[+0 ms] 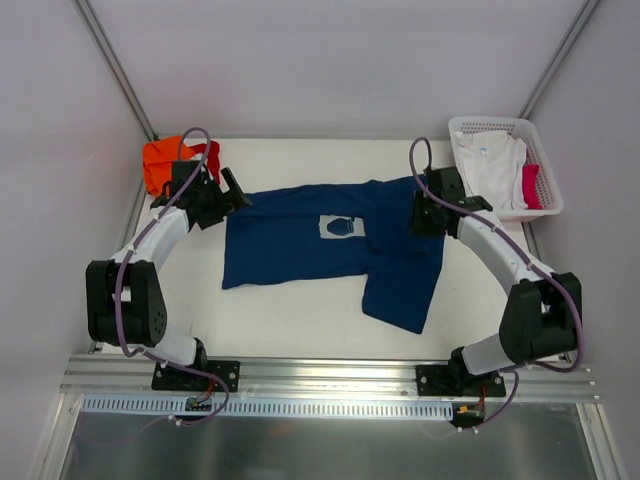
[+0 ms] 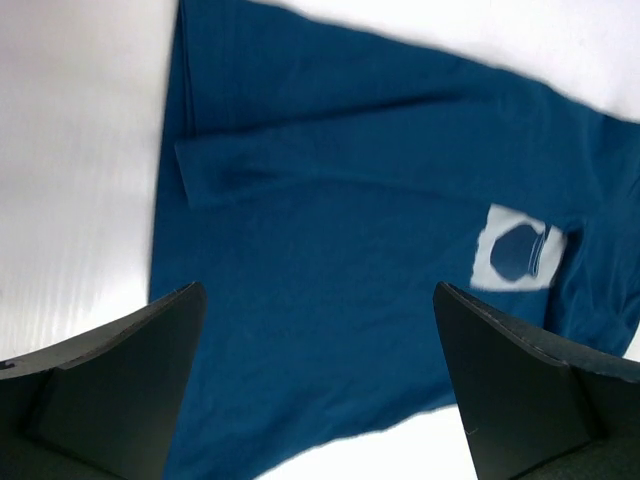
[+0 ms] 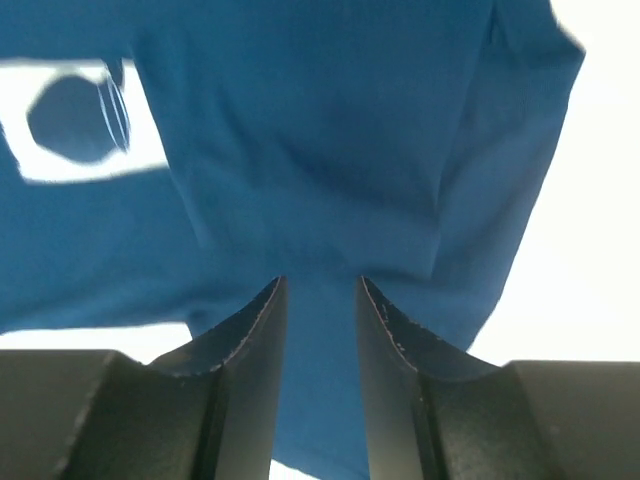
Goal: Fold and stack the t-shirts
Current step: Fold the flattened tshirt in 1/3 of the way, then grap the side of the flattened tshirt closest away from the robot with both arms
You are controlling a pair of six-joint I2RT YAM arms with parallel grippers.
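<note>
navy tee (image 1: pixel 300 245): flat on desk (image 1: pixel 300 320), centre, print (image 1: pixel 341 227) up, betw. my two arms.
Long axis: runs L–R across the desk. Straight edge by my L arm looks like the hem, so collar prob. points R. Can't confirm, my R arm covers it. One flap trails twd near edge, R side.
L gripper (image 2: pixel 318 290): spread wide over the tee's L end, holding nothing.
R gripper (image 3: pixel 321 285): over R end, narrow gap, no cloth visibly pinched.
Why: one gripper per end, I judge, to fold.
Outward: orange tee (image 1: pixel 160 160) + red tee (image 1: pixel 210 152) bunched far-L corner; white tee (image 1: pixel 490 160) in basket (image 1: pixel 540 135), far R.
</note>
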